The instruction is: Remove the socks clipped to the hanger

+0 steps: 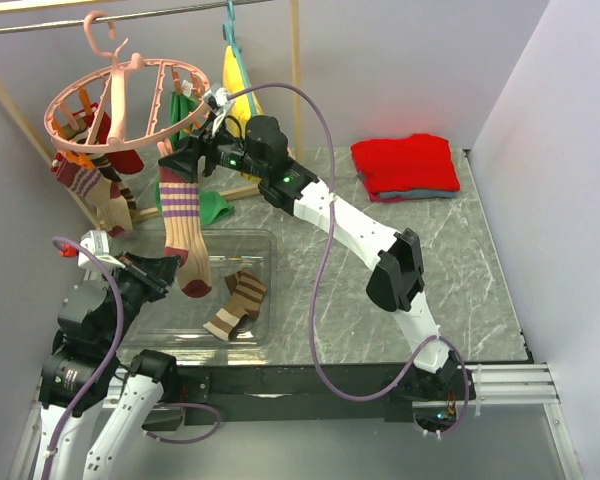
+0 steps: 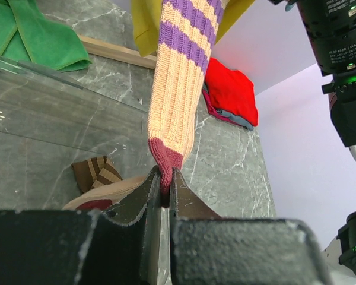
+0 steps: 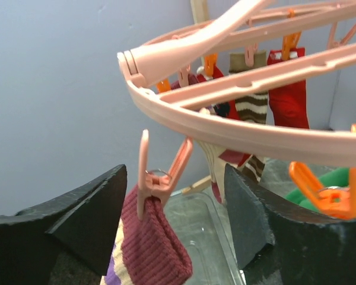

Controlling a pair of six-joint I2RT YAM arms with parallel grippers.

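The pink ring hanger (image 1: pixel 120 105) hangs from a rail at the back left. A beige sock with purple stripes (image 1: pixel 185 225) hangs from one of its pink clips (image 3: pixel 160 172) by its maroon cuff (image 3: pixel 157 252). My right gripper (image 3: pixel 175 208) stands open, one finger on each side of that clip and cuff, touching neither. In the top view it is at the ring's right rim (image 1: pixel 185 160). My left gripper (image 2: pixel 165 178) is shut on the sock's maroon heel, low over the bin (image 1: pixel 175 270). More socks (image 1: pixel 90 185) hang clipped on the ring's left, among them a red one (image 3: pixel 291 101) and a brown-striped one (image 3: pixel 252 101).
A clear plastic bin (image 1: pixel 265 245) below the hanger holds brown-striped socks (image 1: pixel 235 305). A green cloth (image 1: pixel 215 208) and a yellow garment (image 1: pixel 238 85) on a teal hanger (image 1: pixel 230 30) hang behind. Folded red cloth (image 1: pixel 405 165) lies at the back right of the marble table (image 1: pixel 450 270).
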